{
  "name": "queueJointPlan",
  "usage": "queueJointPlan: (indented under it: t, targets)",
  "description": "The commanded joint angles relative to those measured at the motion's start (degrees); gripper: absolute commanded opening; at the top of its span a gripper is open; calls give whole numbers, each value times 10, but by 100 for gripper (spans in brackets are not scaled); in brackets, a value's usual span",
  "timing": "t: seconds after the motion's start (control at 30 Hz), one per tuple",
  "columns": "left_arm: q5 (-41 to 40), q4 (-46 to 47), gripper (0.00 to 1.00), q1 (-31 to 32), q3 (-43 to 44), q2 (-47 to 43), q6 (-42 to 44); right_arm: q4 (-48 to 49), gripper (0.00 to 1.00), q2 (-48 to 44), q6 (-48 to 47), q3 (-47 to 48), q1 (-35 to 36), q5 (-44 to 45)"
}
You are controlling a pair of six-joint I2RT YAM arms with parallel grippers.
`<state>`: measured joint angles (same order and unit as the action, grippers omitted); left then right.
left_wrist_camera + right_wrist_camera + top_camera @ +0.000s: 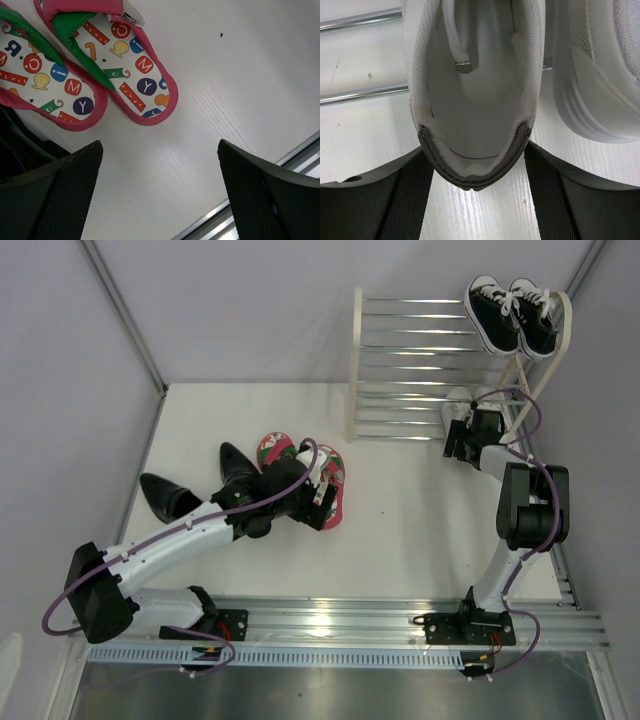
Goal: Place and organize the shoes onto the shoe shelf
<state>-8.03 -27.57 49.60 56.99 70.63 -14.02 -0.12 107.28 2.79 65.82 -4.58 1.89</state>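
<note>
Over at one o'clock on the table (420,530), the right pincer (475,150) is straddling the heel of a white sneaker (475,75) that is lying on the lower bars of the shoe shelf (356,360). Its mate (600,75) is sitting just beside it at three o'clock. The fingers (405,200) are sitting right against the padded collar; whether they are pressing yet, I cannot tell. I am judging the sneaker light, its mesh soft and the heel cup firmer, so across the heel is the place to hold. At nine o'clock the left pincer (160,190) is hanging wide open and empty near the red flip-flops (135,65). These look thin and floppy, best pinched at the sole edge.
</note>
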Motion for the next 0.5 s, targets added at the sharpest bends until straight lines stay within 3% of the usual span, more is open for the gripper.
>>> queueJointPlan:
  t: [0.0,0.27,0.47]
  targets:
    - [-9,2,99,4,22,6,-6,37,73,5,-16,30,4,13]
    - [-10,2,99,4,21,6,-7,46,77,4,-23,36,6,14]
    - [-9,2,99,4,21,7,-7,65,75,14,-40,36,9,1]
